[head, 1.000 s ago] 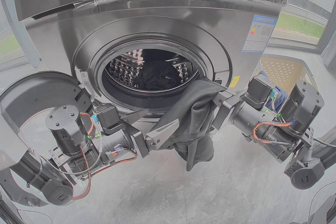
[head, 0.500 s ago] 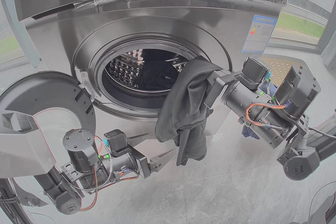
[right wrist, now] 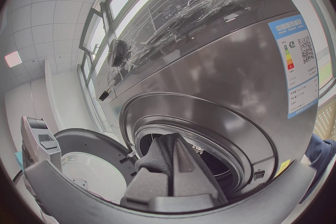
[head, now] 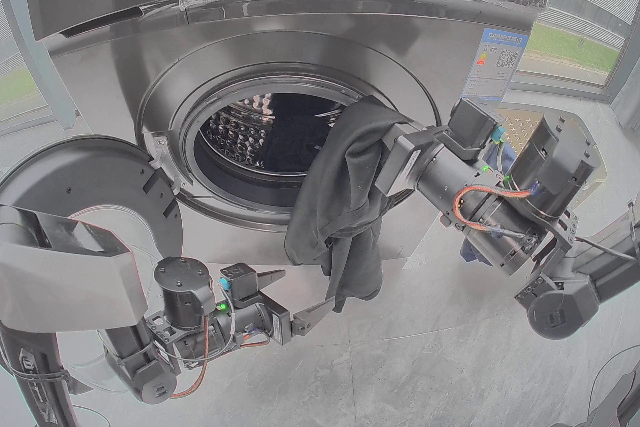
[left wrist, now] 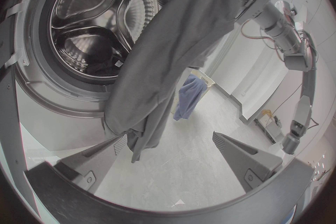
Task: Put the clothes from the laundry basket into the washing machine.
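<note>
Dropping lower and back, the left gripper [head: 308, 287] hangs with fingers spread beneath the limp dark grey cloth garment [head: 340, 195], soft and floppy, best bunched high, which the raised right gripper [right wrist: 173, 153] pinches at the mouth of the silver front-loading washing machine [head: 427, 55].

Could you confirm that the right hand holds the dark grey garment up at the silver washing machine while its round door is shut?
Not quite: the round door is swung open to the robot's left, as the head view shows. The rest holds: the right hand is shut on the dark grey garment, held up at the mouth of the silver washing machine.
</note>
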Available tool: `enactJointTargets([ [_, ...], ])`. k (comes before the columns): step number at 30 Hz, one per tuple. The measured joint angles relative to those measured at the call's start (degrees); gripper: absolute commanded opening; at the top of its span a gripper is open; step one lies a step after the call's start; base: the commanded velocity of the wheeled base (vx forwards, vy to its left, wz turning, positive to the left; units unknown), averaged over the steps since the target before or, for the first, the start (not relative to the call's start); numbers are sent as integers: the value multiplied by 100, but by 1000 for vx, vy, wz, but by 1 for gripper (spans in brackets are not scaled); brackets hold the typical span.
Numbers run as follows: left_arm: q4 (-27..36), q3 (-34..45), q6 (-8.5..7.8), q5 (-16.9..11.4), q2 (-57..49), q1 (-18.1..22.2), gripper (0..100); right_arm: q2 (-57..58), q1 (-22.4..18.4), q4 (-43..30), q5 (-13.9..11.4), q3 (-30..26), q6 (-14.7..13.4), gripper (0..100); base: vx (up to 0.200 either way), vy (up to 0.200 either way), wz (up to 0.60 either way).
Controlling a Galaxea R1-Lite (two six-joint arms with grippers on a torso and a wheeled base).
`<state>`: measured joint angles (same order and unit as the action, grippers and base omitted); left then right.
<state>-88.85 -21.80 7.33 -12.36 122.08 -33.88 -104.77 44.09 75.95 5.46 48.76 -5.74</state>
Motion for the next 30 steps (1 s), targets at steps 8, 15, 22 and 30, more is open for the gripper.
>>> enactJointTargets([
  [8, 9, -725, -93, 210, 538, 254, 100, 155, 50, -5, 0, -235, -11, 0, 0, 0, 0],
  [15, 11, -1092, -176, 249, 883, 362, 100, 350, 102, -11, 0, -425, -17, 0, 0, 0, 0],
  [22, 11, -1359, -183, 243, 1122, 367, 100, 427, 135, -11, 0, -486, -30, 0, 0, 0, 0],
  [30, 16, -1643, -183, 251, 1340, 356, 100, 441, 149, -7, 0, -496, -30, 0, 0, 0, 0],
])
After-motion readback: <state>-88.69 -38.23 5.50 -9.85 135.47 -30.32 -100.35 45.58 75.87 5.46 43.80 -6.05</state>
